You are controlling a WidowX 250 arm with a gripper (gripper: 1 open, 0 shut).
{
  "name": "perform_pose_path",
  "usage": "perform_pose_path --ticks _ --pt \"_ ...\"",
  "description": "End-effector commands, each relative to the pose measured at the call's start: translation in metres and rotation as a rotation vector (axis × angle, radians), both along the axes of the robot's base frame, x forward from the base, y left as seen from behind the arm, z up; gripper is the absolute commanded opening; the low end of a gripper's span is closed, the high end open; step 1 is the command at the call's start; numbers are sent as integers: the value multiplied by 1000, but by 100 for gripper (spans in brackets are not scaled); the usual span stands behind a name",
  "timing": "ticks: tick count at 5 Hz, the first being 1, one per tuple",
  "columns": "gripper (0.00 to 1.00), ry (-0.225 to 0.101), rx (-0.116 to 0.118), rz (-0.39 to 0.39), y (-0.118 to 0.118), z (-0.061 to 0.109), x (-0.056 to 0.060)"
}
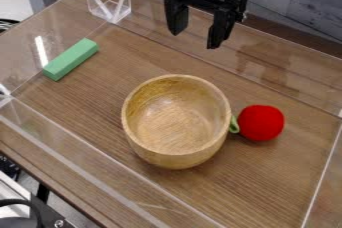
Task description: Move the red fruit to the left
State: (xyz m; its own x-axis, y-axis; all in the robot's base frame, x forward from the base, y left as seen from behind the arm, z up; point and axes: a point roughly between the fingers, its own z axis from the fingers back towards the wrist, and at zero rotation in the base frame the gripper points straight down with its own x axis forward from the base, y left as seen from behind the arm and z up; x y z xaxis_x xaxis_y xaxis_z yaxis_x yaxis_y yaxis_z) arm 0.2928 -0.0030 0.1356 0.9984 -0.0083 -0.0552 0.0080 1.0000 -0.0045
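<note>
Red fruit [261, 122] sits on the wooden table [160, 57], touching the right side of the wooden bowl [177, 120], its green tip toward the bowl. It looks light, soft and a little fuzzy, likely easy to squeeze; best pinched across its round middle from above. Gripper [197, 30] hangs well behind it, jaws spread, empty. A green block [70, 59] lies far left. Clear low walls [107, 4] border the table.
</note>
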Motion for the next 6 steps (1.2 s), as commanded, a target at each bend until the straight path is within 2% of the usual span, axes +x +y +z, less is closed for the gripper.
perform_pose_path --ticks 1,2,4,5,6 --pt "100 27 -6 -19 -11 -6 -1" --pt "100 41 -15 -64 -32 -10 -2" --pt "100 20 -16 -173 -89 -48 -1" --pt "100 3 -7 -147 -107 -49 1" --pt "100 -9 4 -119 -110 -47 7"
